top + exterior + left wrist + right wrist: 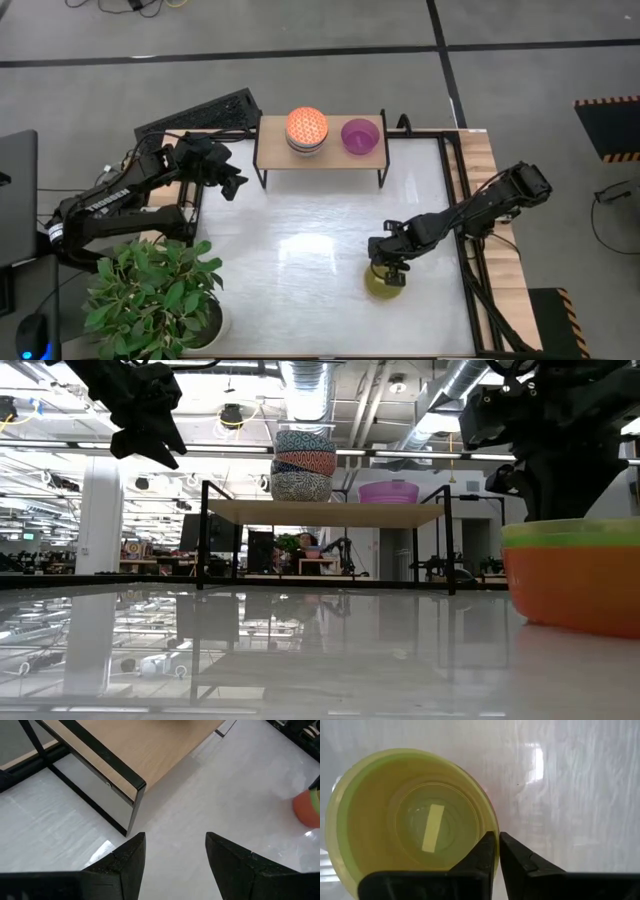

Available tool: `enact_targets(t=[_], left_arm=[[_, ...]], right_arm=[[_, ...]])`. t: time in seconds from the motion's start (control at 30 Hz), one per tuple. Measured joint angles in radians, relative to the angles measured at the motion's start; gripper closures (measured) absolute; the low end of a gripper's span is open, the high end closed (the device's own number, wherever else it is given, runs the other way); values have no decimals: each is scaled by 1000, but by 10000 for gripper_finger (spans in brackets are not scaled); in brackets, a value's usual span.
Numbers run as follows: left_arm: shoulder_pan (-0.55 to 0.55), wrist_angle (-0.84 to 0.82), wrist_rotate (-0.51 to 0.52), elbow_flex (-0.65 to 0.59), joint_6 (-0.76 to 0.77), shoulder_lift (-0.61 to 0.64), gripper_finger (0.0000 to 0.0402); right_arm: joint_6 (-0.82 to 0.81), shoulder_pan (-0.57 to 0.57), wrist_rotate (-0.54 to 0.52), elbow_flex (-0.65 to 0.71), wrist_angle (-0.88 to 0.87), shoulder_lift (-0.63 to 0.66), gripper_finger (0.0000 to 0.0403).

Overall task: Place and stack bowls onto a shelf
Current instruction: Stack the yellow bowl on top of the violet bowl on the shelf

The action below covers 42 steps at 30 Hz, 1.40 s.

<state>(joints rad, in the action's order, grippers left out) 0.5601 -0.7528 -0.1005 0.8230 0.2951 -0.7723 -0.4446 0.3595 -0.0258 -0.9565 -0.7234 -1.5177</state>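
Note:
An olive-yellow bowl (385, 281), orange on the outside (575, 575), stands upright on the white table near its right front. My right gripper (498, 836) is above it, pointing steeply down and shut on its rim. On the wooden shelf (322, 152) at the far edge stand a stack of three patterned bowls (302, 465) and, to its right, a purple bowl (360, 135). My left gripper (175, 840) hangs open in the air off the shelf's left end (232, 183), with nothing between its fingers. My right gripper pinches the olive-yellow bowl's rim (492, 822) between its two fingers, one finger (482, 852) inside the bowl and the other (517, 857) outside. The fingers come from above, pointing steeply down. The bowl stands upright with its base on the table.
A potted green plant (150, 295) stands at the table's near left corner. A dark flat panel (200, 112) lies beyond the shelf's left end. Wooden rails (495, 200) and cables run along the right edge. The white middle of the table (300, 250) holds nothing.

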Motion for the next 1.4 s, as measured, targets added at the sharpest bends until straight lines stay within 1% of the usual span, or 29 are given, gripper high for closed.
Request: enact_targets(t=[0.33, 0.5, 0.7, 0.83, 0.87, 1.07, 1.17, 1.3, 1.4], left_arm=[[0, 0, -8, 0, -12, 0, 211], [0, 0, -8, 0, -12, 0, 211], [0, 0, -7, 0, -12, 0, 211], [0, 0, -6, 0, -12, 0, 211], [0, 0, -6, 0, -12, 0, 211], [0, 0, -4, 0, -10, 0, 211], [0, 0, -4, 0, -5, 0, 211], [0, -1, -4, 0, 2, 0, 211], [0, -4, -4, 0, 3, 0, 211]], right_arm=[[-19, -2, -32, 0, -1, 0, 322], [-19, -2, -32, 0, -2, 0, 320], [-20, -2, -45, 0, -2, 0, 337], [-27, -2, -52, 0, -2, 0, 383], [-27, -2, -52, 0, -2, 0, 386], [-45, -2, -52, -2, -9, 9, 386], [-31, -11, -50, -33, -40, 29, 386], [24, -62, -10, -87, -116, 82, 386], [24, -111, 0, -104, -87, 140, 386]])
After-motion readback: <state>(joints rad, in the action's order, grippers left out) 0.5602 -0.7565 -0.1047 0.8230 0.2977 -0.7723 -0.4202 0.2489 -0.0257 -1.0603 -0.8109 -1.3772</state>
